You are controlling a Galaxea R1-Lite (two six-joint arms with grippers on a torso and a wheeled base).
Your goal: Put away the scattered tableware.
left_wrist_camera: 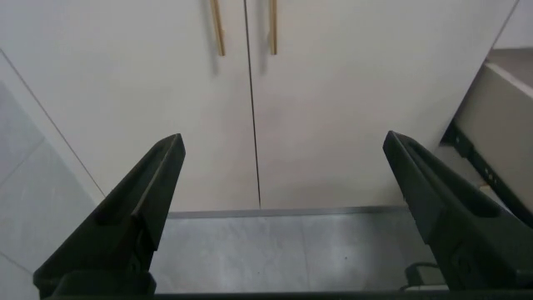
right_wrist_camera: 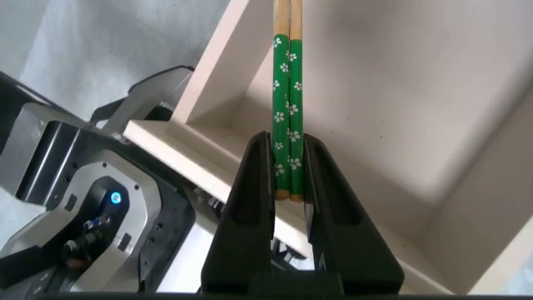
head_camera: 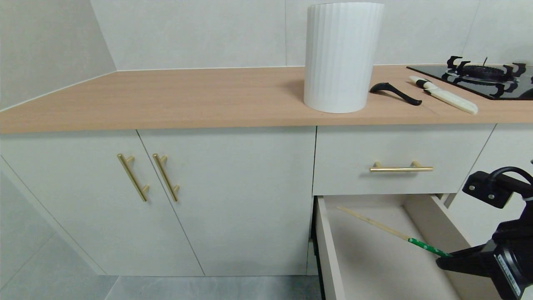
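The right gripper (head_camera: 442, 259) is holding a pair of wooden chopsticks with green flowered ends (head_camera: 391, 232) over the open pale drawer (head_camera: 327, 246), its fingers (right_wrist_camera: 254, 192) clamping the green ends. The pair is not yet released. The left gripper (left_wrist_camera: 283, 150) is hanging before the pale cabinet doors (left_wrist_camera: 350, 92), fingers apart and empty. A black curved utensil (head_camera: 395, 93) and a cream-coloured knife (head_camera: 443, 95) are lying near the right front edge of the wooden desk (head_camera: 187, 96), awaiting stowing. Judgement: first item under way, two outstanding.

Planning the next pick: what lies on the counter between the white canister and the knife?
A black curved utensil, shown in the head view.
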